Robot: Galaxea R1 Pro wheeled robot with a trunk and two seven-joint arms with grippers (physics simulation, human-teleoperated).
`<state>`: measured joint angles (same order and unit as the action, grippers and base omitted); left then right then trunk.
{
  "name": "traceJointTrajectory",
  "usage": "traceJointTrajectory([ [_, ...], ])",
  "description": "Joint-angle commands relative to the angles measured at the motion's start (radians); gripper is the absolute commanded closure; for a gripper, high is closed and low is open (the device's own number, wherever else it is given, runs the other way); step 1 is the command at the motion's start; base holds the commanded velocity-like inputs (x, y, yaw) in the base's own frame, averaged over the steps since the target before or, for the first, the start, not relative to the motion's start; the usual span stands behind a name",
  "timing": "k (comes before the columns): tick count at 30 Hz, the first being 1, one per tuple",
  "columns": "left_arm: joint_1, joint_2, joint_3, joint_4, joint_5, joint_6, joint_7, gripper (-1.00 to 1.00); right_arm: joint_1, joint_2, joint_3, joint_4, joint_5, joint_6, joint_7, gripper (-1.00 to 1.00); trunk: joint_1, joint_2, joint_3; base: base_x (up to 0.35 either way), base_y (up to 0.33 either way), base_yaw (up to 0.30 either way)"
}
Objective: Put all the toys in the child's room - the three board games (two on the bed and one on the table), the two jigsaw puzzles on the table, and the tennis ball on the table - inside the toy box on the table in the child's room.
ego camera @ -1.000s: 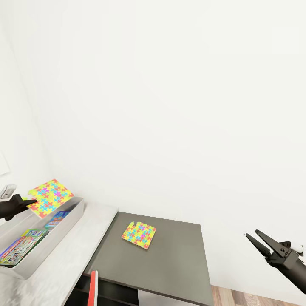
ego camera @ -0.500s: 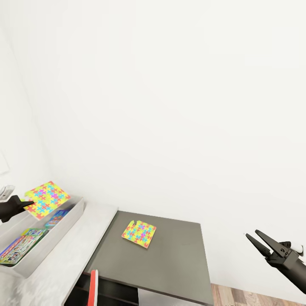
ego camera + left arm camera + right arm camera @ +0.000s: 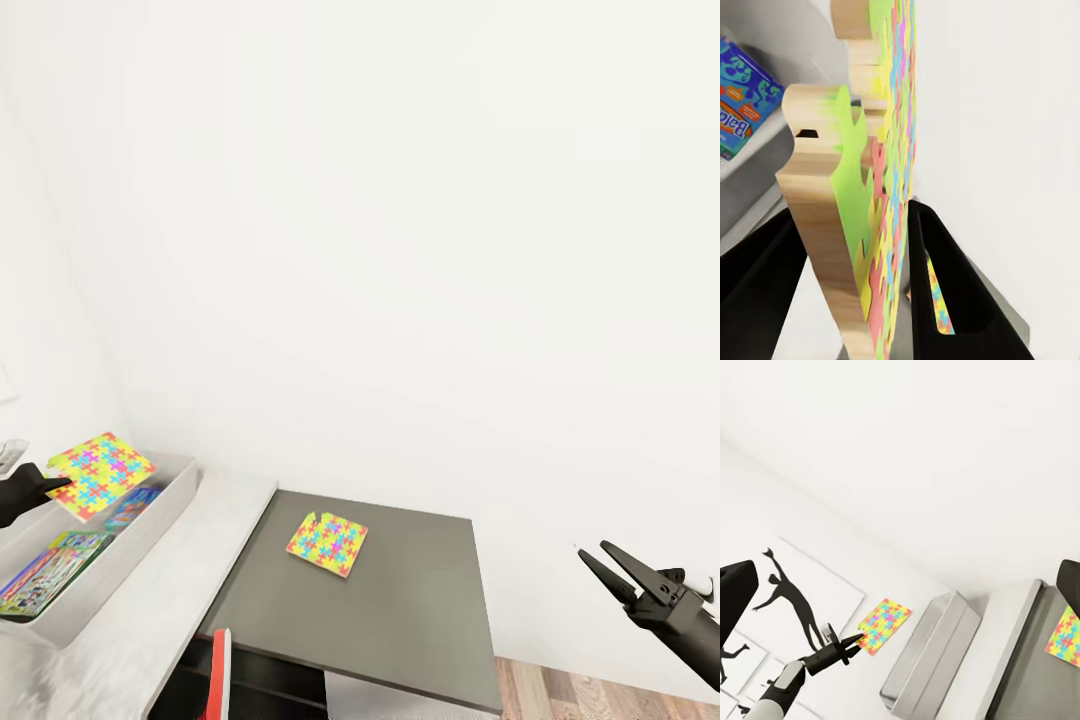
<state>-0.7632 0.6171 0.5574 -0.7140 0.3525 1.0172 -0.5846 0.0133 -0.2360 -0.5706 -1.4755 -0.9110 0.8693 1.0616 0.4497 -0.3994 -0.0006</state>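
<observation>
Puzzles numbered two: one jigsaw puzzle [image 3: 99,474] was clamped in the left claw [image 3: 52,486] above the toy box [image 3: 150,530], the second puzzle [image 3: 327,544] lay on the dark surface [image 3: 420,610]. Two board games [image 3: 45,575] lay inside the box. The right claw [image 3: 600,561] hung apart, empty.

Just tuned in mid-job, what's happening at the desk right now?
The left gripper has its jaws shut on a jigsaw puzzle, held over the toy box, which already contains board games. A second puzzle lies flat on the dark lower desk top. The right gripper hangs off to the side, jaws open and empty.
</observation>
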Motion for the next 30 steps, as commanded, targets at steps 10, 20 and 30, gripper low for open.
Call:
traceJointTrajectory([
  [10, -0.002, 0.001, 0.004, 0.04, -0.004, 0.004, 0.019, 1.0, 0.0, 0.0, 0.0, 0.0, -0.003, 0.006, 0.0, -1.0, 0.0, -0.001, -0.016, 0.0, 0.0, 0.0],
  [20, -0.004, 0.001, 0.057, 0.054, -0.002, -0.002, 0.058, 1.0, 0.0, 0.0, 0.0, 0.0, -0.003, 0.007, 0.001, -1.0, 0.0, -0.001, -0.033, 0.0, 0.0, 0.0],
  [30, -0.024, 0.018, 0.067, 0.112, -0.001, -0.004, 0.078, 1.0, 0.0, 0.0, 0.0, 0.0, -0.003, 0.007, 0.001, -1.0, 0.0, -0.001, -0.049, 0.0, 0.0, 0.0],
])
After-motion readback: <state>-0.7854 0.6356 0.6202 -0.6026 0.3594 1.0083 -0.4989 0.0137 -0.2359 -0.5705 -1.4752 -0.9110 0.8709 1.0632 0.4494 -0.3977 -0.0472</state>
